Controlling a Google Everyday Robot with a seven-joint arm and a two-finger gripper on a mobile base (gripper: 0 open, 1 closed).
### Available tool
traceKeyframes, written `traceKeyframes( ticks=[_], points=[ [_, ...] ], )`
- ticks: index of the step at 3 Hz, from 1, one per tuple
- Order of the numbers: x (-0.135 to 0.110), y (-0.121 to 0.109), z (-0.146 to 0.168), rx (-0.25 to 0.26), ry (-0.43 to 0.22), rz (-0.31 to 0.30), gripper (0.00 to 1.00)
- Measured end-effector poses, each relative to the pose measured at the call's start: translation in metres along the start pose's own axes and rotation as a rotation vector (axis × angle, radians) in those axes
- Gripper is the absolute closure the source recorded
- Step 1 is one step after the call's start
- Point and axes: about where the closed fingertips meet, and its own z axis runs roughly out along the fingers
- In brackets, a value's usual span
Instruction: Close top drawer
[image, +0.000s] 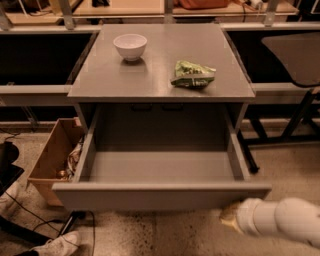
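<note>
The top drawer (160, 195) of the grey cabinet (160, 75) stands pulled far out and is empty inside; its plain front faces me across the lower middle. My gripper (229, 218) comes in from the lower right on a white arm (285, 220). Its tip lies just below the right end of the drawer front, close to it or touching it.
A white bowl (130, 46) and a green snack bag (193, 75) sit on the cabinet top. An open cardboard box (52, 160) with items stands on the floor to the left. Cables and a shoe (55, 245) lie at lower left. A table leg (300, 115) stands at right.
</note>
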Motion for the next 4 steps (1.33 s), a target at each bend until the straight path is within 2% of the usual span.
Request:
traceKeyframes(
  ticks=[1, 2, 3, 4],
  points=[
    [0.001, 0.001, -0.001, 0.000, 0.000, 0.000, 1.00],
    [-0.020, -0.053, 0.021, 0.041, -0.073, 0.018, 1.00],
    [-0.020, -0.054, 0.021, 0.042, -0.075, 0.017, 1.00],
    [-0.023, -0.087, 0.028, 0.089, -0.131, -0.012, 1.00]
  ],
)
